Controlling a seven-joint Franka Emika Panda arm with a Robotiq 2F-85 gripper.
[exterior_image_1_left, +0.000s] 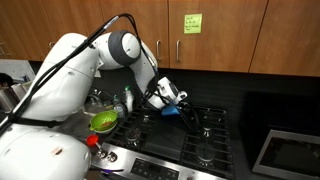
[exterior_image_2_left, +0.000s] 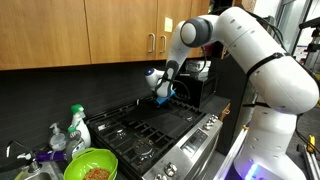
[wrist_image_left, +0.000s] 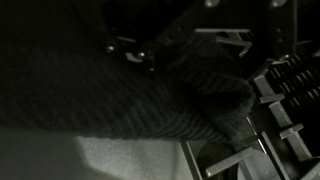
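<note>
Over the stove grates (exterior_image_1_left: 205, 128), at 2 o'clock from the green bowl (exterior_image_1_left: 104, 121), your claw (exterior_image_1_left: 166, 98) is closing around the blue cloth (exterior_image_1_left: 173, 110), so grip firmly and carry its hanging folds clear of the iron.

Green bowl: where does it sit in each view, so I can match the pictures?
In an exterior view: green bowl lower left of centre, beside the stove.
In an exterior view: bottom left corner, beside the stove.
Wrist view: not in it.
Shared landmark: the stove's black grates.
</note>
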